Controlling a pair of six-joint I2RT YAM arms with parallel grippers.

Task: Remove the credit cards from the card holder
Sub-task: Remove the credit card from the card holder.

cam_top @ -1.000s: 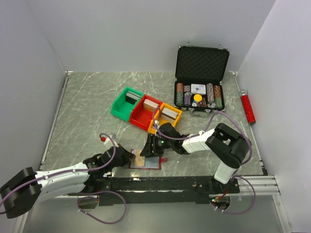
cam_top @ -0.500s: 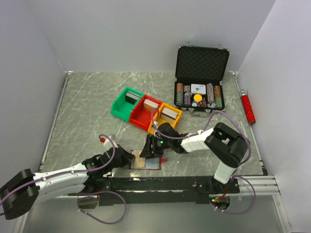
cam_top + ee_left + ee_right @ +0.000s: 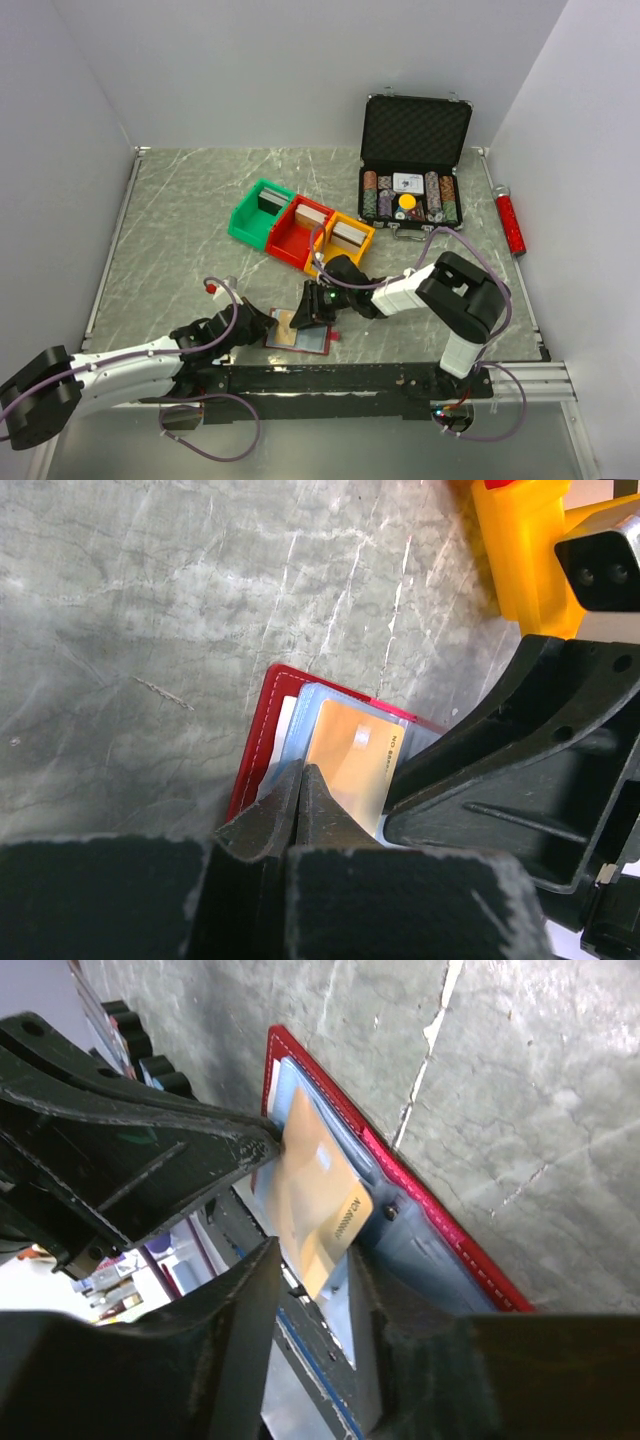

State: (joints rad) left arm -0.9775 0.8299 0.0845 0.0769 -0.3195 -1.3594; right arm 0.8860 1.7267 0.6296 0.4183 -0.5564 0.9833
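Progress looks early: from above, the card holder lies open on the bench, with no card free beside it. The left fingers are at its left end and the right fingers are over it.

Left wrist: the left fingers are pressed together, tips on the holder's edge; whether they pinch it I cannot tell. An orange card sticks partway out of its pocket.

Right wrist: the right fingers stand narrowly apart with that card's end between them; contact is unclear. At least 1 card is left to pull.
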